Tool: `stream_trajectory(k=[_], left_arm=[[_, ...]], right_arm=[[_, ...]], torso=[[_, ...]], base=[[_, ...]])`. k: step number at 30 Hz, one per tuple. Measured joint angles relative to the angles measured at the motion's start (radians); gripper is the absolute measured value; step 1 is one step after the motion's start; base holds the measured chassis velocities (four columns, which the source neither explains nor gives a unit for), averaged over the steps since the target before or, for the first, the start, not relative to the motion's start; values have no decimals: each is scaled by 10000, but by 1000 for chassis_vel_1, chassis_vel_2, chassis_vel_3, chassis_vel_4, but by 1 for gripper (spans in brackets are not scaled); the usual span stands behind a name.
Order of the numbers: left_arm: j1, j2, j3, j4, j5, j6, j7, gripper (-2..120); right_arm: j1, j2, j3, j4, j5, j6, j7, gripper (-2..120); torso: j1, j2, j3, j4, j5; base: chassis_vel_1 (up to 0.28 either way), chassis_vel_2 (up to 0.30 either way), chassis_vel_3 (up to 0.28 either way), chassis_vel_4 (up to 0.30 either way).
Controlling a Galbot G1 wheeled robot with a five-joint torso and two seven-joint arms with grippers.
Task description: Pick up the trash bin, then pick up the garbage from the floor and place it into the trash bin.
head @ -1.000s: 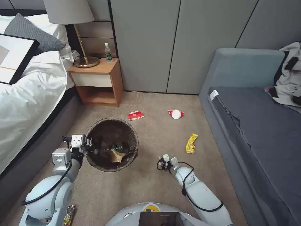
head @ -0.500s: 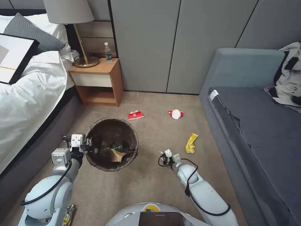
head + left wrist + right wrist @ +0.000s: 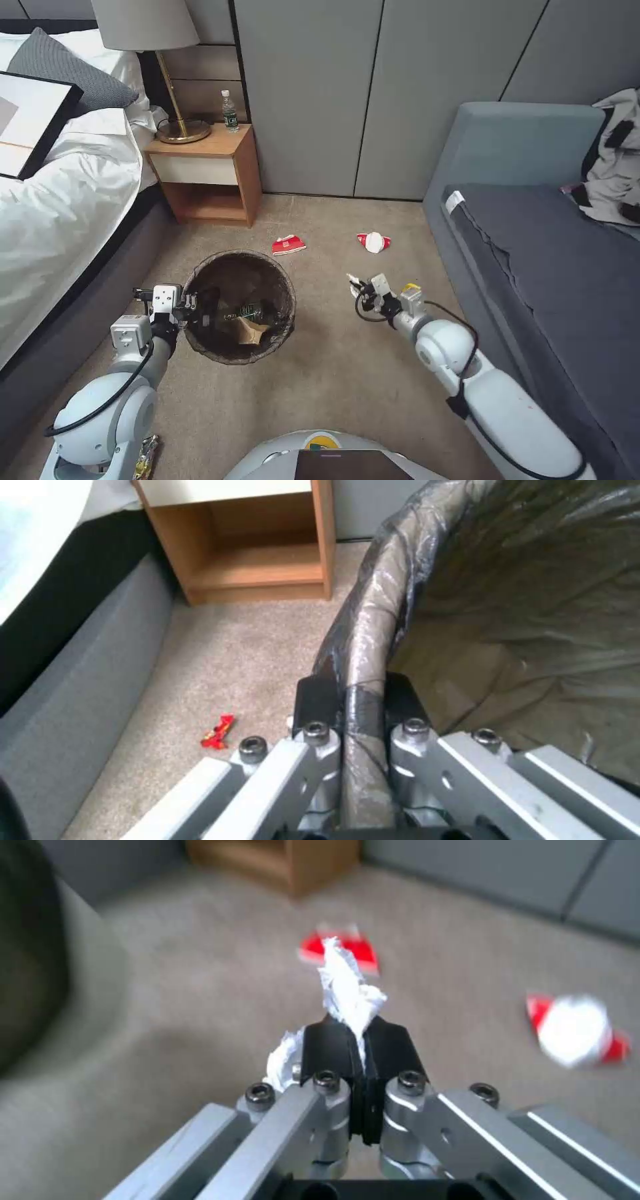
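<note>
Tissue (image 3: 347, 985) in its pinch, the right gripper (image 3: 355, 1042) hangs over the carpet at centre frame in the head view, jaws clenched on a torn white scrap that sticks up between the black pads. Left of it, at lower-centre left, the left gripper (image 3: 353, 700) is clamped on the rim of the bin (image 3: 240, 263), one pad outside and one inside the bag-wrapped edge. The step in hand looks like the carry: litter gripped, bin held, drop not yet made. Next, by this reading, the right arm has to swing left until the scrap is above the bin's mouth, then let go; the tissue is light and ragged, so it may cling to the pads.

The bin is round, lined with a dark glossy bag folded over its rim, and already holds a bottle (image 3: 248, 311) and a brown paper bag (image 3: 248, 329). Two red-and-white packets (image 3: 289, 245) (image 3: 373, 242) lie on the carpet above centre; a yellow wrapper (image 3: 409, 287) peeks out just behind the right wrist.
</note>
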Motion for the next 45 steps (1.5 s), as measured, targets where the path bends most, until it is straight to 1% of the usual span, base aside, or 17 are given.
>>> stream_trajectory(k=[3,7,9,12,16,18,20,23,24,28,29,33,38,41,43,44,45], left_arm=[[3,8,17,11,-4,17,0,3],[-7,8,87,61,12,35,-5,3],[-7,8,87,61,12,35,-5,3],[-7,-7,135,69,48,52,-19,3],[-40,-8,159,87,61,55,-26,3],[-75,-1,184,109,66,55,-27,3],[-85,-1,198,116,71,55,-27,3],[-117,23,237,149,92,68,-27,3],[-117,23,237,149,92,68,-27,3],[-167,60,277,195,103,87,-26,3],[-167,60,277,195,103,87,-26,3],[-174,47,291,201,117,101,-26,3],[-174,34,282,200,123,118,-26,3],[-174,26,283,193,125,122,-27,3],[-176,21,287,188,126,124,-29,3],[-176,21,287,188,126,124,-29,3],[-178,19,290,184,127,125,-29,3]], right_arm=[[290,-271,28,1008,578,-179,7,0],[825,-405,-197,1650,1102,-157,-78,0],[825,-405,-197,1650,1102,-157,-78,0],[1458,-523,-637,2013,1521,-260,-587,0],[1975,-597,-1122,2243,1884,-360,-874,0],[2424,-647,-1634,2441,2342,-449,-962,0],[2576,-664,-1804,2483,2512,-478,-966,0],[3272,-746,-2629,2482,2859,-546,-999,0],[3272,-746,-2629,2482,2859,-546,-999,0],[4110,-712,-3621,2283,2924,-655,-976,0],[4110,-712,-3621,2283,2924,-655,-976,0],[4626,-534,-4442,2029,2813,-767,-852,0],[4804,-425,-4959,1955,2640,-868,-749,0],[4822,-396,-5051,1924,2490,-939,-680,-1],[4831,-372,-5150,1889,2391,-978,-505,7],[4831,-372,-5150,1889,2391,-978,-505,7],[4837,-365,-5191,1881,2367,-997,-397,11]], torso=[[0,0,0,0,0],[0,0,0,2,0],[0,0,0,2,0],[0,0,0,1,0],[0,0,0,1,-1],[0,0,0,0,-1],[0,0,0,1,-1],[0,0,0,0,-2],[0,0,0,0,-2],[0,0,1,1,-3],[0,0,1,1,-3],[0,0,1,2,-2],[0,0,0,0,-2],[0,0,0,1,-2],[0,0,0,0,-2],[0,0,0,0,-2],[0,0,0,0,-1]], base=[[0,0,0,0],[0,0,0,0],[0,0,0,0],[0,0,0,0],[0,0,0,0],[0,0,0,0],[0,0,0,0],[0,0,0,0],[0,0,0,0],[0,0,0,0],[0,0,0,0],[0,0,0,0],[0,0,0,0],[0,0,0,0],[0,0,0,0],[0,0,0,0],[0,0,0,0]])
